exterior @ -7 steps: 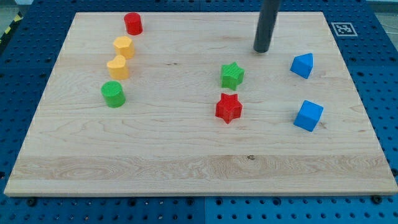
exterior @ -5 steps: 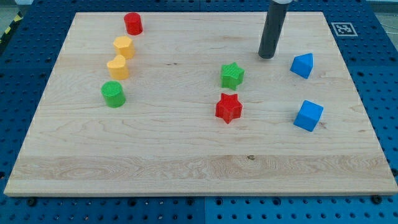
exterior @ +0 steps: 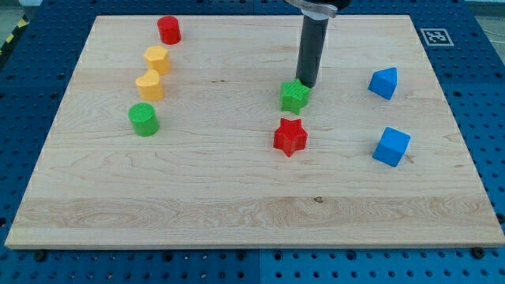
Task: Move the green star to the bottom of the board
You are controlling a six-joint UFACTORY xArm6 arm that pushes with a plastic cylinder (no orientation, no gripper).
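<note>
The green star [exterior: 294,97] lies on the wooden board [exterior: 237,213] right of centre. My tip [exterior: 305,84] stands at the star's top right edge, touching or nearly touching it. The red star [exterior: 289,137] lies just below the green star, towards the view's bottom. The dark rod rises from my tip to the view's top edge.
Two blue blocks lie at the right: one [exterior: 383,82] upper, one [exterior: 391,147] lower. At the left stand a red cylinder [exterior: 169,30], two yellow blocks [exterior: 156,59] [exterior: 149,85] and a green cylinder [exterior: 144,119]. A marker tag [exterior: 433,36] sits at the top right corner.
My tip has moved left and towards the view's bottom, from open board above the green star to the star's top right edge. No block has visibly moved.
</note>
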